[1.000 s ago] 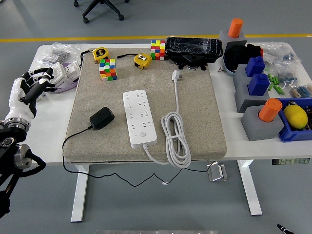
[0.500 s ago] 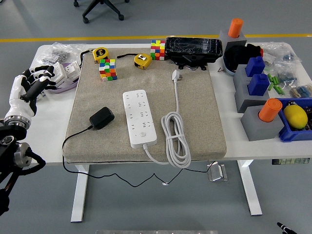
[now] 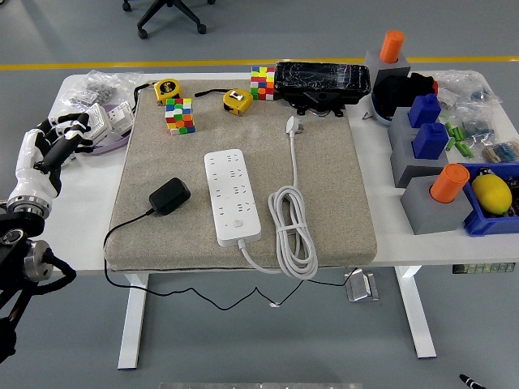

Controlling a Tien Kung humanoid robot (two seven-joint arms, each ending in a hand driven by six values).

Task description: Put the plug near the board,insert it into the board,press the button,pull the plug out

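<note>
We see the black plug (image 3: pixel 169 195) lying on its side on the beige mat (image 3: pixel 340 203), just left of the white power strip (image 3: pixel 233 196) and not touching it, its thin black cord running off the mat's near-left edge and down under the table (image 3: pixel 422 251). Nothing is plugged into any socket on the strip, and the strip's button (image 3: pixel 237 224) near its front end has nothing on it. So the plug already sits close to the strip, which fits two readings: set near the strip with insertion, button press and pull-out to come, or pulled out and laid down once everything was done. We can't tell which from this one look. The strip's own white cable is coiled on the mat to its right, its white plug end up near the black case at the back. The left hand (image 3: pixel 55 143) hovers over the table's left edge, well apart from the plug, wrist raised, white-and-black fingers loosely spread and pointing right toward the bagged items, holding nothing. Of the right arm only a fingertip is visible, at the bottom right corner.
</note>
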